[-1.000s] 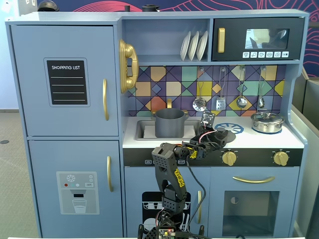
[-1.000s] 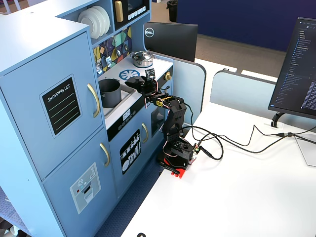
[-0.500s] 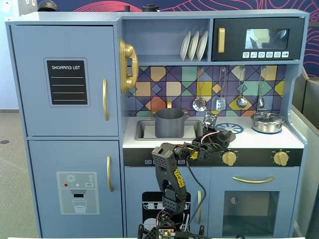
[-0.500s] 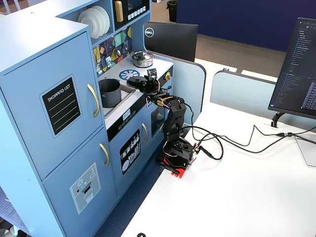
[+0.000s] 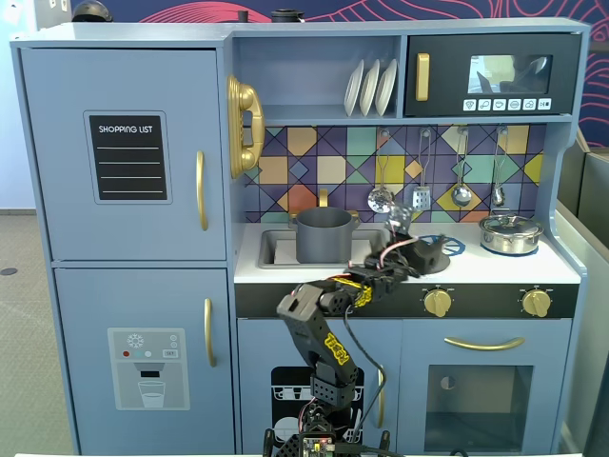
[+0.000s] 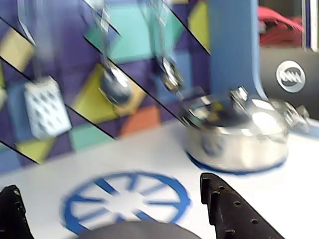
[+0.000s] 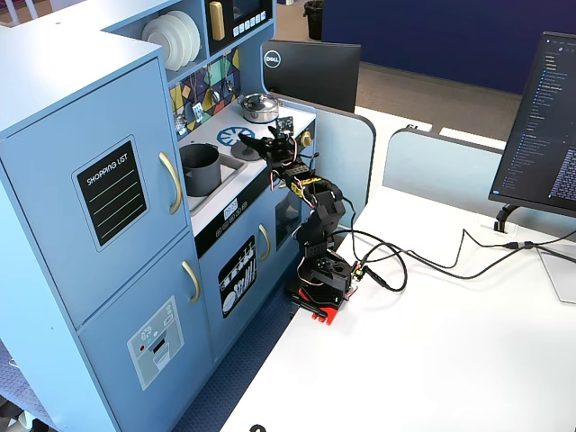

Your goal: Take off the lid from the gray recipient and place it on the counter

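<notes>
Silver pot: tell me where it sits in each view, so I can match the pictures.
A fixed view, front on: the silver pot stands at the right end of the counter.
Wrist view: right of centre, blurred, against the blue side wall.
A fixed view, from the side: upper middle, at the far end of the worktop.
Shared landmark: the blue printed burner, left of the pot front on, lower left of it at the wrist, nearer the camera from the side.

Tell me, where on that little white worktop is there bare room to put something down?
The counter is bare along its front edge above the gold knobs, and between the blue burner and the silver pot. It is crowded around the gripper and the lid, beside the gray pot.
</notes>
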Available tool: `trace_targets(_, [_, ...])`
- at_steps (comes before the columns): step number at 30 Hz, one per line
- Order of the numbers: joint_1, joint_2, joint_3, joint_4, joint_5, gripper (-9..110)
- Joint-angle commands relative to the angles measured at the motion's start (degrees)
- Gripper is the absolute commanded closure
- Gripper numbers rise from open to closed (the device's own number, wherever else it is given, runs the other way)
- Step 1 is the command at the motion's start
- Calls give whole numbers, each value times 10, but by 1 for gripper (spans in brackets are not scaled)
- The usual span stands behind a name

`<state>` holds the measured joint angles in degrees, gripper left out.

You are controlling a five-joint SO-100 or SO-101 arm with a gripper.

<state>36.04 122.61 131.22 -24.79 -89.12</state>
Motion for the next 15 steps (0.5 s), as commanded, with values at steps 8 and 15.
trace_targets(8, [-82, 311, -105, 433, 39, 81])
trace_targets(15, [-229, 386, -201, 889, 18, 102])
